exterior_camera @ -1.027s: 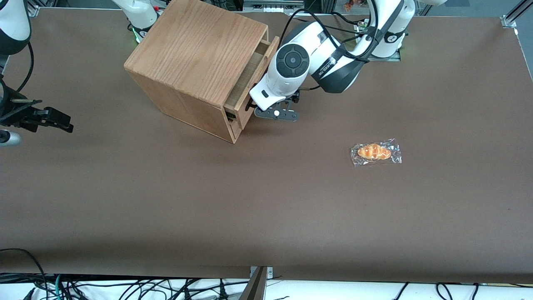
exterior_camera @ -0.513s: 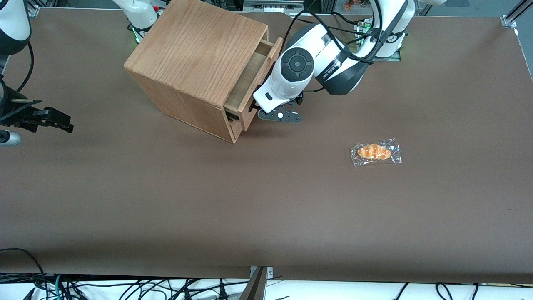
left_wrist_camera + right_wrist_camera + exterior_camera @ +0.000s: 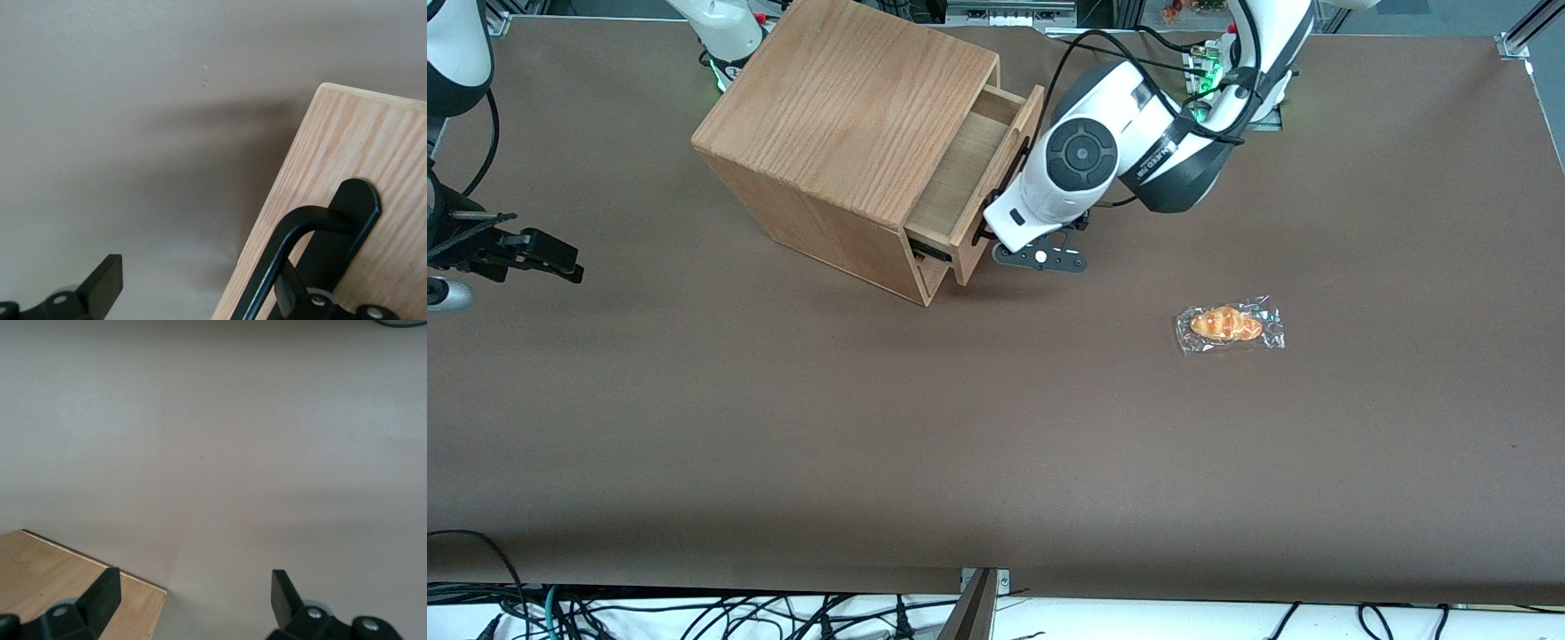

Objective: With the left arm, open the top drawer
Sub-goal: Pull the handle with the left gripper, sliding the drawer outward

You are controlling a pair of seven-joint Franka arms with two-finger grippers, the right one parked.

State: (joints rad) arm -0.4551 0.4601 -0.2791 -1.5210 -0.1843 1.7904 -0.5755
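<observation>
1. The top drawer (image 3: 971, 182) of the oak cabinet (image 3: 845, 116) stands partly pulled out, its pale floor showing; across the last second the gap between its front panel and the cabinet face has widened steadily, so the pull is working and the task looks well under way, though the drawer is not yet at full extension
2. The cabinet sits near the bench edge farthest from the front camera, turned at an angle, and has not shifted while the drawer slid
3. The black bar handle (image 3: 283, 257) on the front panel is hooked by the end effector (image 3: 989, 233): in the wrist view one finger (image 3: 297, 293) lies tucked under the bar against the panel, the other finger (image 3: 100, 290) well clear over the bench, so the fingers stand apart and drag the handle rather than pinch it
4. The left arm (image 3: 1138, 151) has drawn back with the drawer, toward its own end of the bench
5. A wrapped croissant (image 3: 1229, 325) lies on the bench (image 3: 996, 444) nearer the front camera, well apart from the drawer and untouched
</observation>
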